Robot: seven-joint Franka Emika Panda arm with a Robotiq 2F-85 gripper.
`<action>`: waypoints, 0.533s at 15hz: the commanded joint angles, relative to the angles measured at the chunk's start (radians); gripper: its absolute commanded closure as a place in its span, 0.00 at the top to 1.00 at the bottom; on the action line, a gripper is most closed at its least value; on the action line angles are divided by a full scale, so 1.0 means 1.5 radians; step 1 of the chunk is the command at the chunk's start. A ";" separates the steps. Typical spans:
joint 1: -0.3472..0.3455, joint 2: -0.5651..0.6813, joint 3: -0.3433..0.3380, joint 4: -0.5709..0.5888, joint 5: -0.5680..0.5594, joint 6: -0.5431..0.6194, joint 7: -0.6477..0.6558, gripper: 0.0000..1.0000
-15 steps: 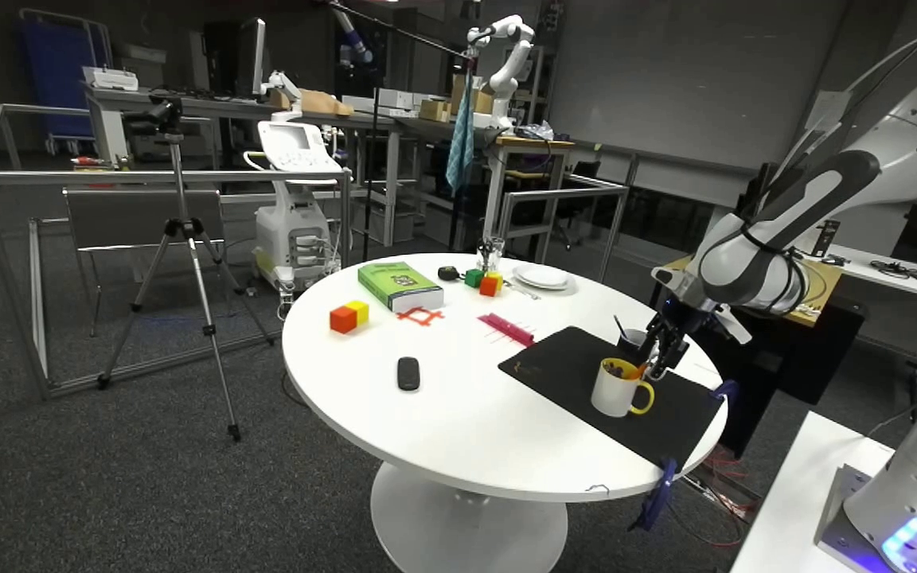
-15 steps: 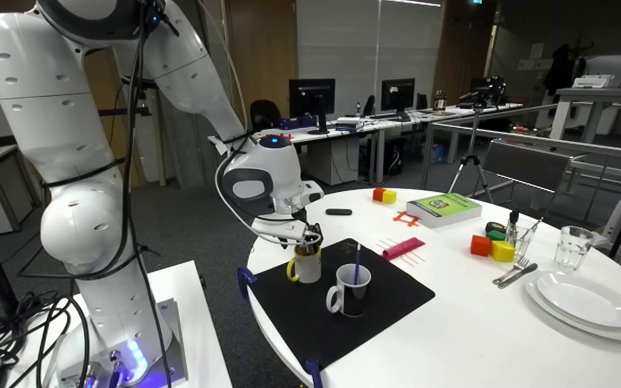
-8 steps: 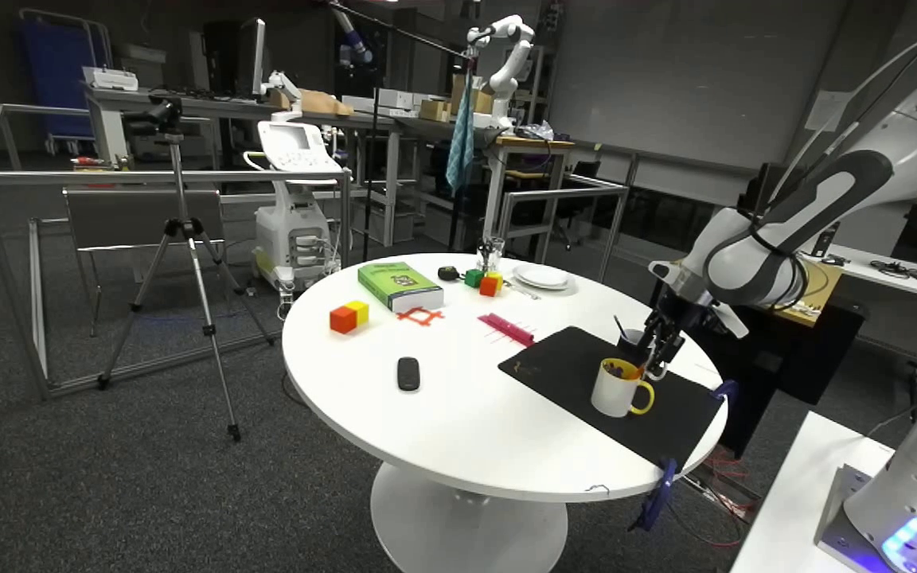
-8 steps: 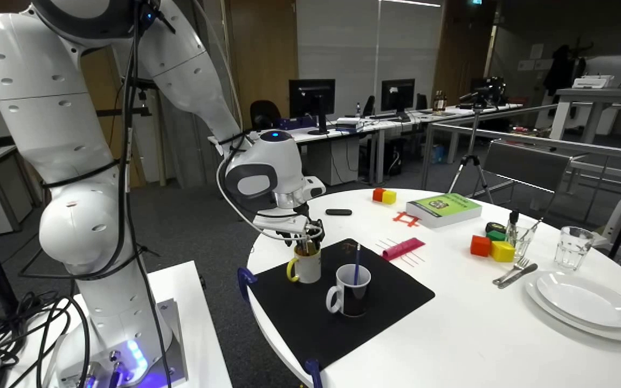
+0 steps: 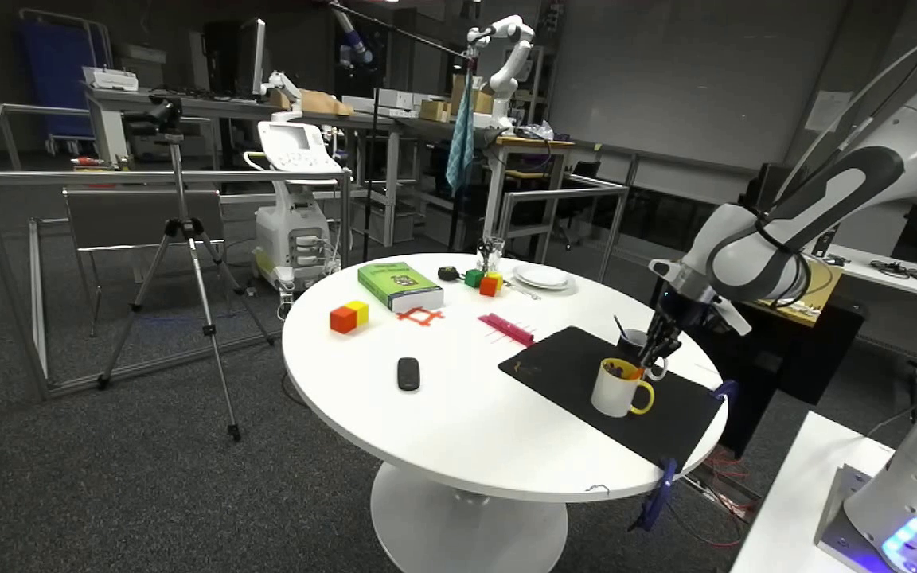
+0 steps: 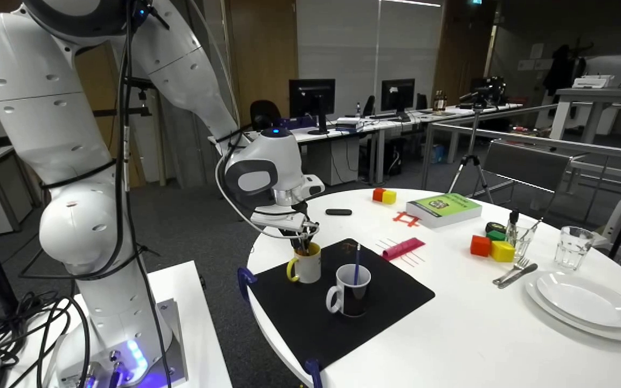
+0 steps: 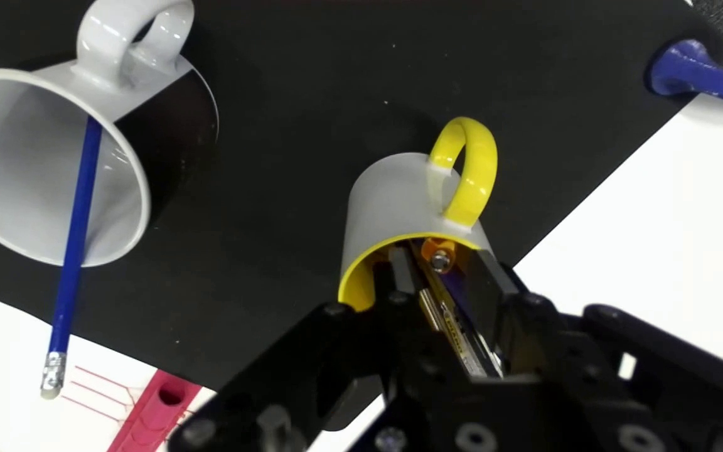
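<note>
White ceramic mug with yellow handle and yellow inside: taken as the landmark; seen standing upright in both exterior views.
Flat black rectangular mat: laid beneath the mug, on the round white surface.
Mixed slim pens: kept inside the mug, their upper ends reaching out past its rim; lettering is borne by one of them.
Orange piece with a round, metallic-looking end: seen in the mug's mouth, close to the handle side of the rim.
Black two-fingered hand: placed at the mug's mouth, with the fingers apart and some of the pens between them; whether any pen is pinched cannot be told, nor whether the tips are dipped below the rim.
White mug with dark outer panel and white handle: set near the yellow-handled mug, not touching it; a blue pencil with a pale eraser is leaned in it.
Dark blue clamp: fixed at the surface's edge, on the handle side of the yellow-handled mug.
Magenta tube-shaped piece: laid past the mat's edge, well apart from the yellow-handled mug.
Pens, done: as judged, the hand is lined up with them and some are bracketed by the fingers.
Pens, left: a firm pinch cannot be confirmed, and no pen appears to be raised clear of the mug.
</note>
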 commanded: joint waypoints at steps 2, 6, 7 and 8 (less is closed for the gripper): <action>0.025 -0.042 -0.037 -0.007 -0.032 -0.057 0.037 0.00; 0.031 -0.051 -0.048 -0.006 -0.038 -0.075 0.036 0.02; 0.032 -0.057 -0.049 -0.006 -0.037 -0.081 0.034 0.02; 0.032 -0.063 -0.051 -0.005 -0.036 -0.088 0.032 0.02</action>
